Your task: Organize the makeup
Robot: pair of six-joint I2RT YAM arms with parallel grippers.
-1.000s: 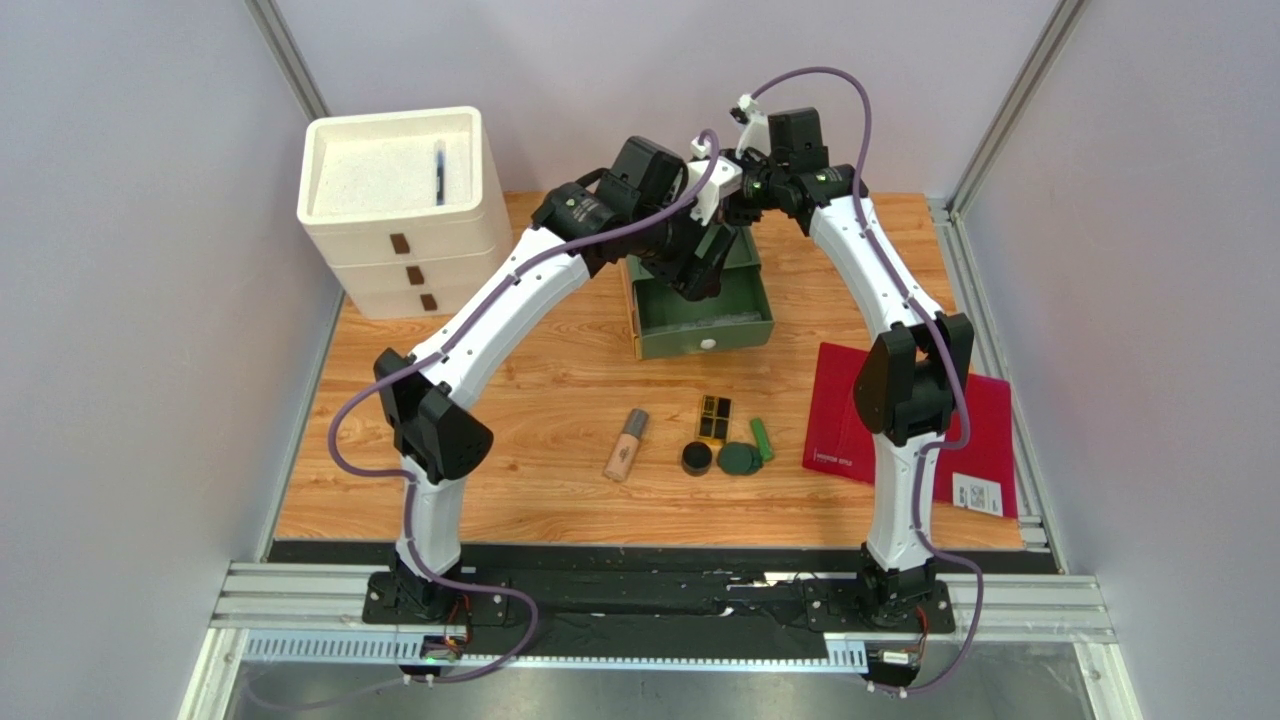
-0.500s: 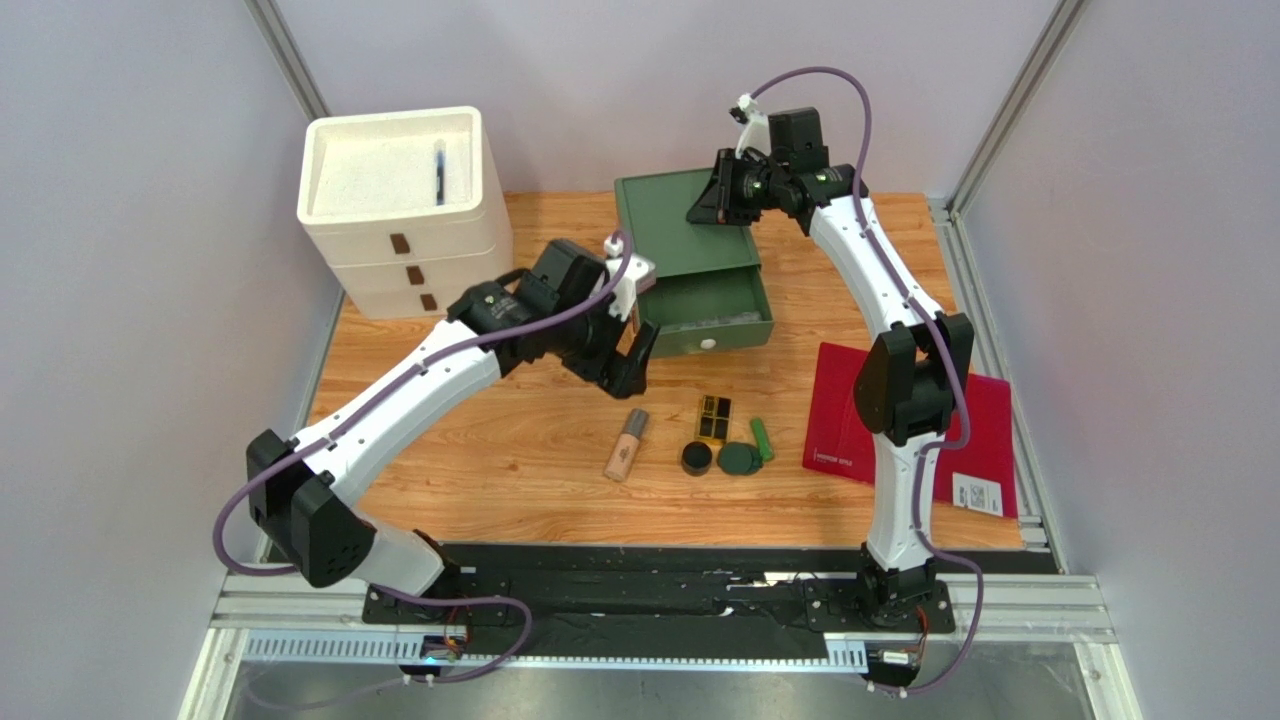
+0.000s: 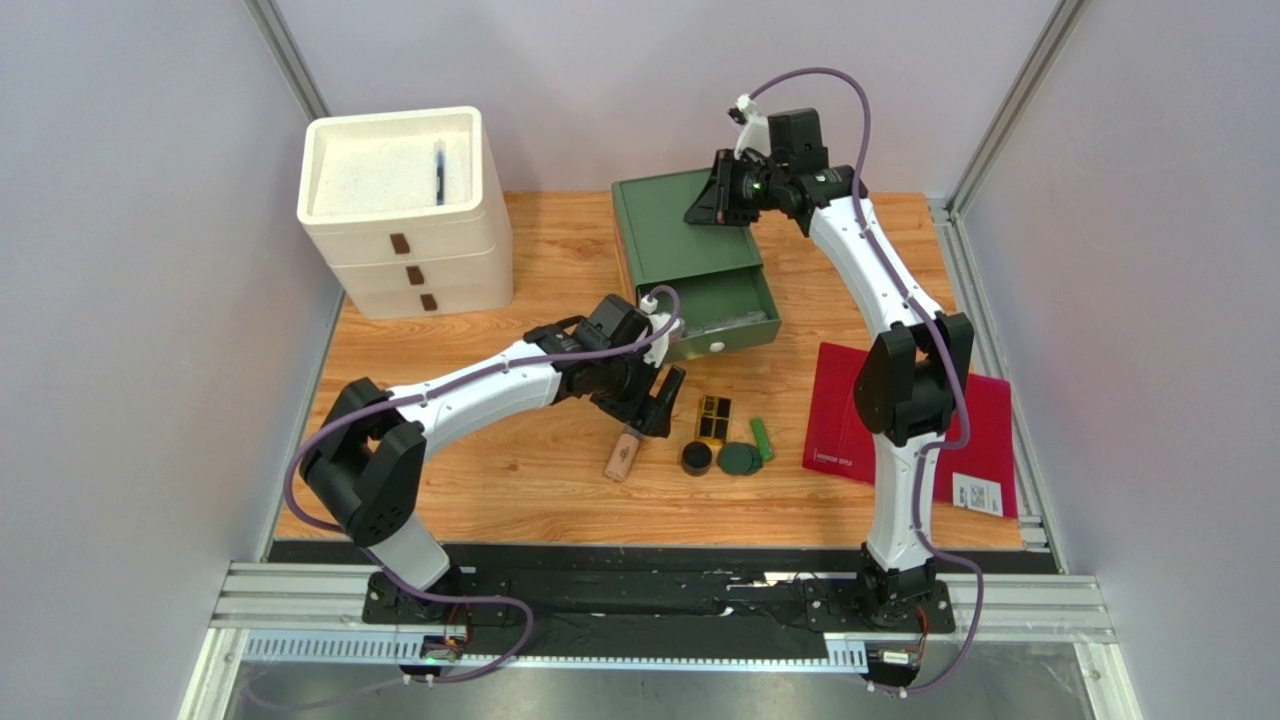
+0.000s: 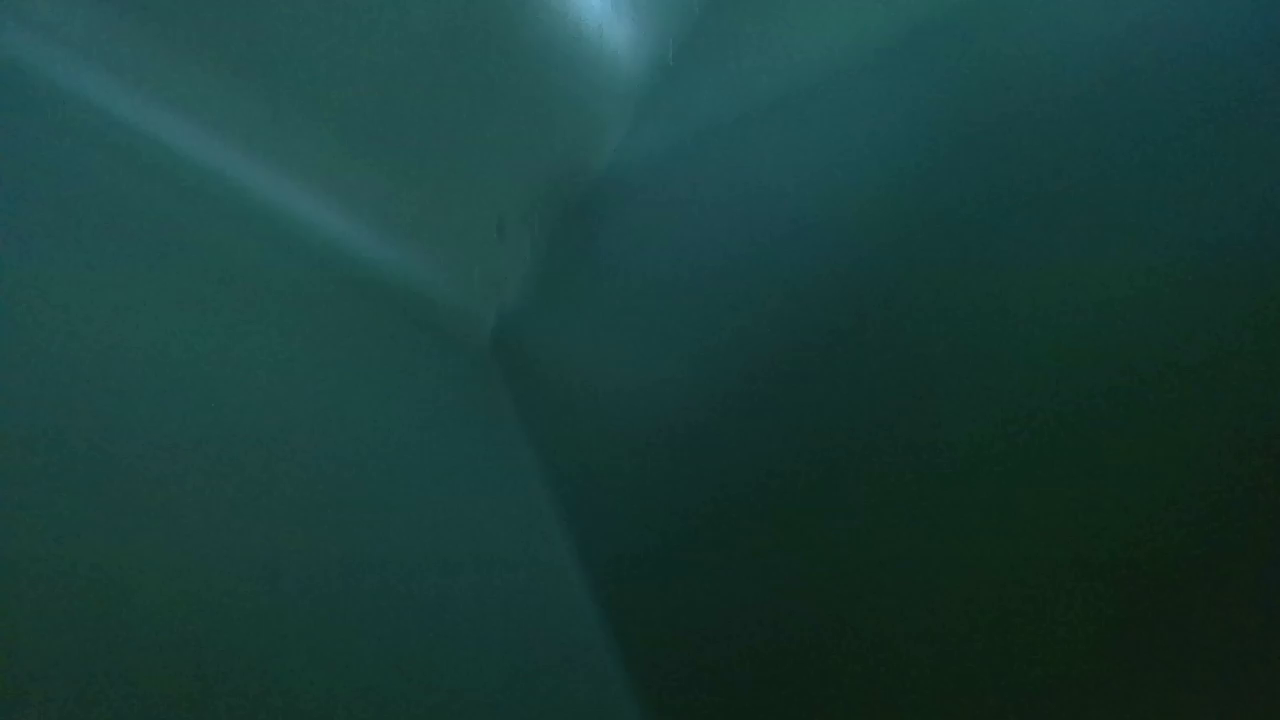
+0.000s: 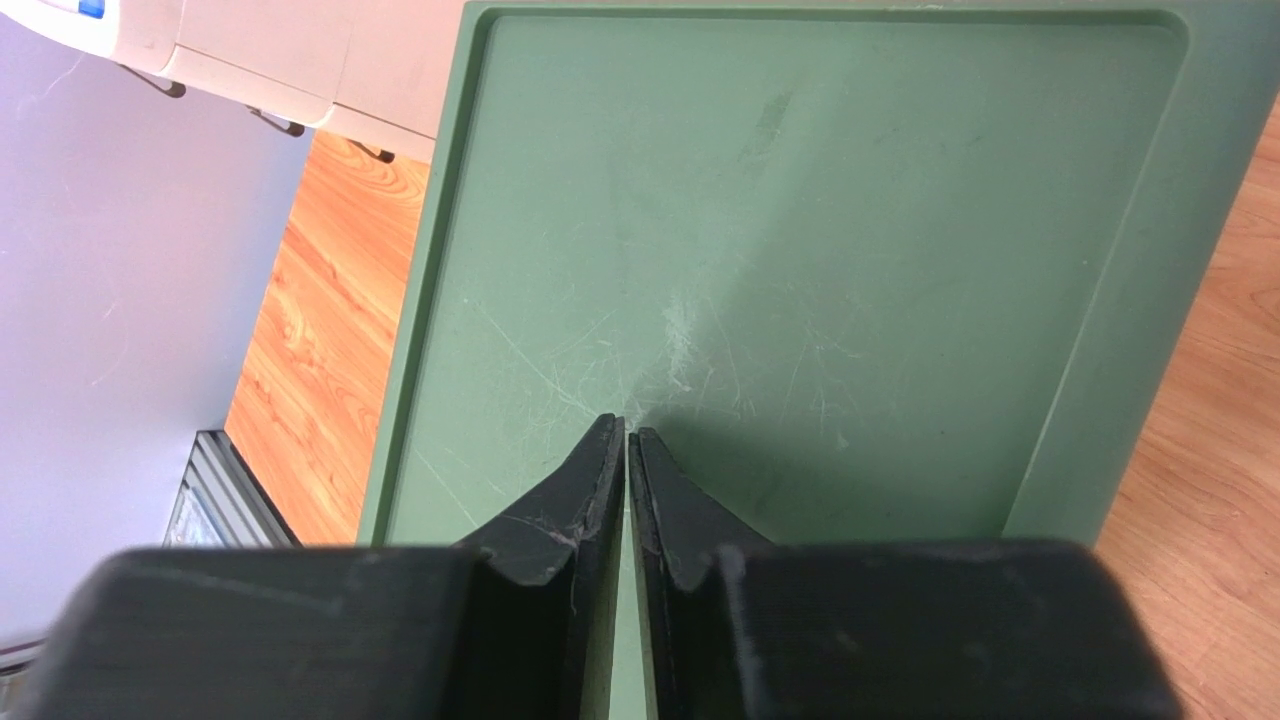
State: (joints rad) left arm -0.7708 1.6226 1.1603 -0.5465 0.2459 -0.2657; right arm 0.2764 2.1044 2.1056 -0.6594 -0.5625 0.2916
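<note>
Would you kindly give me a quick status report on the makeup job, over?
Left gripper open by beige tube. Right gripper shut, tips on green box top. Drawer open. Nothing blocking tube.

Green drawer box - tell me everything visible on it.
The green drawer box looks like matte plastic; its recessed top is scuffed with fine scratches. It sits flat at the far middle of the table, right of the white drawer unit. Its drawer is pulled out toward the arms, pale knob in front. The shut right pincer touches the top.
</note>
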